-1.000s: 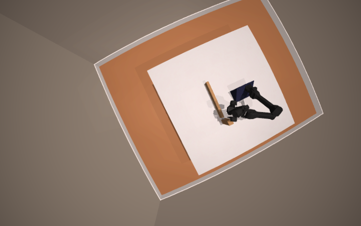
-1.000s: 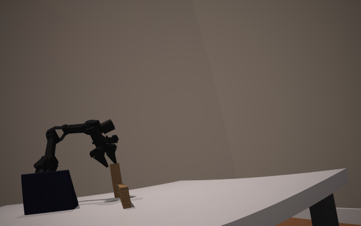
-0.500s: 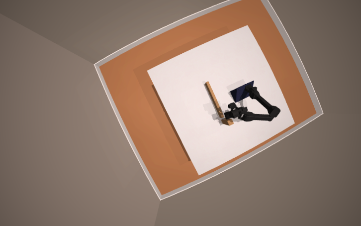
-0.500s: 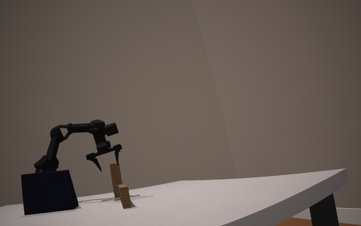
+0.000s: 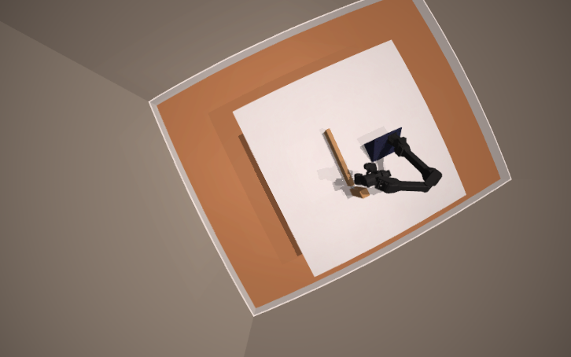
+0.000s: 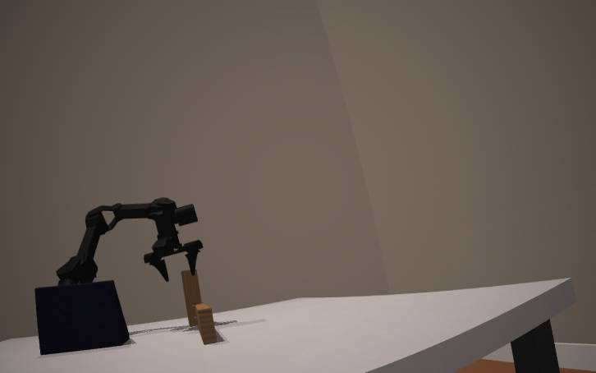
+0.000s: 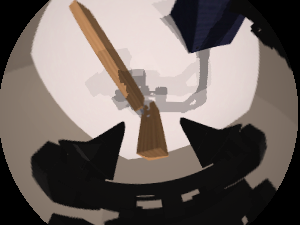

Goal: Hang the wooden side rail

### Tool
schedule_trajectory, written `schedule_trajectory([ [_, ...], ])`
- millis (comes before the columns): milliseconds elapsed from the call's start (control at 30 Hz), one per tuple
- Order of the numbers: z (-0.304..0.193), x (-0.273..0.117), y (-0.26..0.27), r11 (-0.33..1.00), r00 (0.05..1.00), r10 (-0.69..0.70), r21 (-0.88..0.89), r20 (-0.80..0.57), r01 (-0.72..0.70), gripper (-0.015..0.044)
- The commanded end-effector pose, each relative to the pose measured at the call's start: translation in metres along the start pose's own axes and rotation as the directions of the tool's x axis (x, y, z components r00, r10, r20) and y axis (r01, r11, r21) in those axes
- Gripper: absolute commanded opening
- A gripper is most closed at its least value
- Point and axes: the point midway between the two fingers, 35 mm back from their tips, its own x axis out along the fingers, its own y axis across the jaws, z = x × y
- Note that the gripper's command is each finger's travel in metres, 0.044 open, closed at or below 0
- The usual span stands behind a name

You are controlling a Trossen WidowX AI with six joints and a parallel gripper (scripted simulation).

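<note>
The gripper [image 5: 372,177] [image 6: 180,278] [image 7: 153,121] is held above the table [image 5: 290,126] [image 6: 395,320] [image 7: 240,84] with its fingers wide apart and nothing between them; the wooden side rail [image 5: 337,153] [image 6: 208,325] [image 7: 102,54] lies lower than the fingertips and off to one side, its near end close to the upright headboard post [image 5: 359,192] [image 6: 190,292] [image 7: 152,131], which stands below the gap between the fingers. Bits of steel [image 7: 145,110] are seen at the joint, but whether any hook is seated on a pin cannot be told. The step in hand is judged to be lining up for a grasp: the fingers should be turned square across the rail, brought over it clear of the post, then lowered evenly, since a skewed descent could knock the post or twist the hooks out of line with the slot
</note>
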Motion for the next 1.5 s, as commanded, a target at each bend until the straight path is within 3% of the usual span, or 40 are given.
schedule_trajectory([
  [0, -0.001, 0.0, 0.0, 1.0, 1.0, -0.002, 0.008, -0.005, 0.002, 0.044],
  [367, 0.001, 0.0, 0.004, 1.0, 1.0, -0.004, -0.017, 0.006, 0.004, 0.044],
  [767, 0.051, 0.012, 0.075, 0.898, 0.981, -0.07, -0.417, 0.182, 0.142, 0.044],
  [1000, 0.052, 0.014, 0.076, 0.895, 0.98, -0.072, -0.422, 0.184, 0.145, 0.044],
  [1167, 0.057, 0.045, 0.074, 0.895, 0.98, -0.072, -0.422, 0.183, 0.144, 0.044],
  [1467, 0.06, 0.061, 0.072, 0.895, 0.981, -0.072, -0.423, 0.182, 0.144, 0.044],
])
